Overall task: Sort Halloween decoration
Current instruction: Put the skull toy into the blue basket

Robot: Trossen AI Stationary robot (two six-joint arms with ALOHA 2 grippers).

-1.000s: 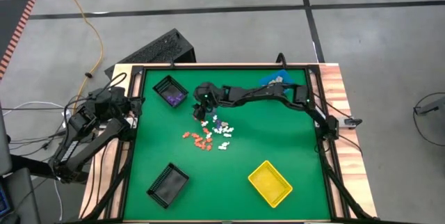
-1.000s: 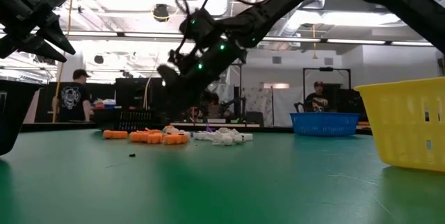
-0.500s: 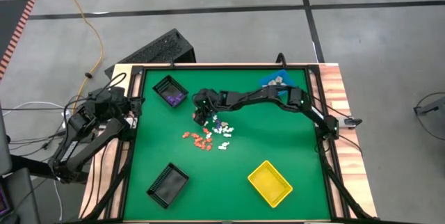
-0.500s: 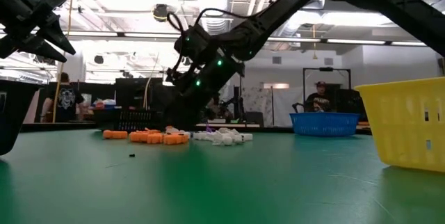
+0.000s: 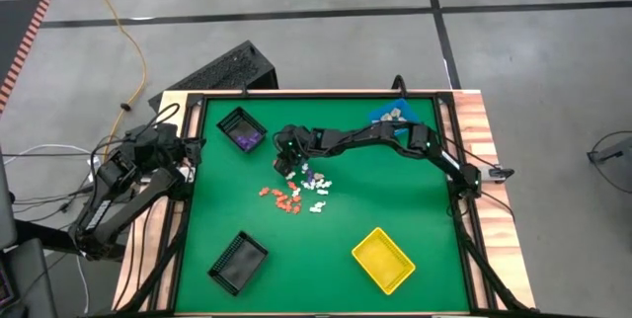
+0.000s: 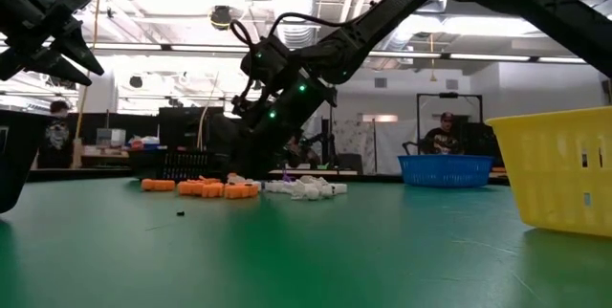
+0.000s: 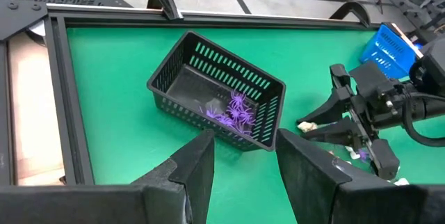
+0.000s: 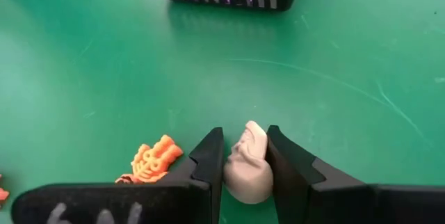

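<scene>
The Halloween decoration pieces lie in a loose pile mid-table: orange ones (image 5: 281,197) (image 6: 206,188), white ones (image 5: 316,198) (image 6: 306,187), and a few purple. My right gripper (image 5: 286,166) (image 8: 245,165) is low at the pile's far-left edge, shut on a beige face-like piece (image 8: 248,167). An orange piece (image 8: 151,160) lies just beside it. My left gripper (image 5: 183,150) (image 7: 243,175) is open and raised over the table's left edge, near the black bin (image 7: 215,102) that holds purple pieces (image 7: 233,109). My right gripper pinches the beige piece between its two fingers (image 8: 208,158), one on each side of it (image 8: 236,156). The fingers slant down from the table's right side. The piece sits low at the green table top; whether it is lifted clear cannot be told.
The black bin with purple pieces (image 5: 241,128) stands far-left, close to the right gripper. A second black bin (image 5: 238,261) stands near-left, a yellow bin (image 5: 383,259) (image 6: 559,169) near-right and a blue bin (image 5: 390,116) far-right. People show in the room behind the table.
My right gripper has come down from above the pile to the table at the pile's far-left edge, shifting slightly toward the near side. It has then held still. The pile has stayed where it was.
</scene>
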